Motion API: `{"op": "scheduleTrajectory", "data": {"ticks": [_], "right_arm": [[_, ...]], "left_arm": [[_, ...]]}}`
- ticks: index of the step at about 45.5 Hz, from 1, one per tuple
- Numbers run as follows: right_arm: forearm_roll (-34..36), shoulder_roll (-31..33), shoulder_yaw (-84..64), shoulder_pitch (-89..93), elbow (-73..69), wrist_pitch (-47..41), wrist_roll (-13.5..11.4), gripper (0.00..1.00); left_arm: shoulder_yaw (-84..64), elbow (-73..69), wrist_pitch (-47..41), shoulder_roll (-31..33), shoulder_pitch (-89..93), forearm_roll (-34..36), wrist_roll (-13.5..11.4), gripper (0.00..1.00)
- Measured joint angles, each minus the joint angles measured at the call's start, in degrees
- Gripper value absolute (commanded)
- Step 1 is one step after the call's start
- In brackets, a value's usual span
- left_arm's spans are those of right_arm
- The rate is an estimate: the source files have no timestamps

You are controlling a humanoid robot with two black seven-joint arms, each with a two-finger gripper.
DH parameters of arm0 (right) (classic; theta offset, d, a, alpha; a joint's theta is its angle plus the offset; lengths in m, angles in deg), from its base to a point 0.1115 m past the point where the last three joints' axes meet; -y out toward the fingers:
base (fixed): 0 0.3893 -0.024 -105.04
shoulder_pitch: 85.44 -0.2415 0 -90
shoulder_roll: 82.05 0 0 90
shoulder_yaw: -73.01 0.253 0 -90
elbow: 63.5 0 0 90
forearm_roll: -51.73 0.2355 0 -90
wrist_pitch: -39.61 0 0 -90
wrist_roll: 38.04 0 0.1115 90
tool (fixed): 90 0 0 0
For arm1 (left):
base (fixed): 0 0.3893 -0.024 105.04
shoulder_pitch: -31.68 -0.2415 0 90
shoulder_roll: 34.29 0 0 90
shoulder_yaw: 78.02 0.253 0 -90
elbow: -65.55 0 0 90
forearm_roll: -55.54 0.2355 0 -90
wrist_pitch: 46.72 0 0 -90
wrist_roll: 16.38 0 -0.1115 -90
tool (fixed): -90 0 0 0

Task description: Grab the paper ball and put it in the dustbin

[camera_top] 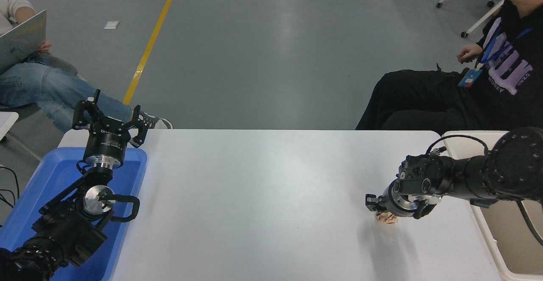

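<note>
The tan paper ball is at the right of the white table, mostly hidden under my right gripper. The gripper points straight down and is shut on the ball, right at the table top. The beige dustbin stands at the table's right edge, just right of the gripper and partly behind my right arm. My left gripper is parked open over the blue tray at the lower left.
A blue tray lies under the left arm at the table's left end. One person sits at the far right behind the dustbin, another at the far left with a laptop.
</note>
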Motion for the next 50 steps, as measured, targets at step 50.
{"op": "scheduleTrajectory", "data": {"ticks": [50], "right_arm": [[4.3,21.7,-7.5,-53.1,-29.0,-31.2,0.4,0.0]], "left_arm": [[0.0,0.0,0.0,0.0,0.0,0.0,0.0,0.99]]}}
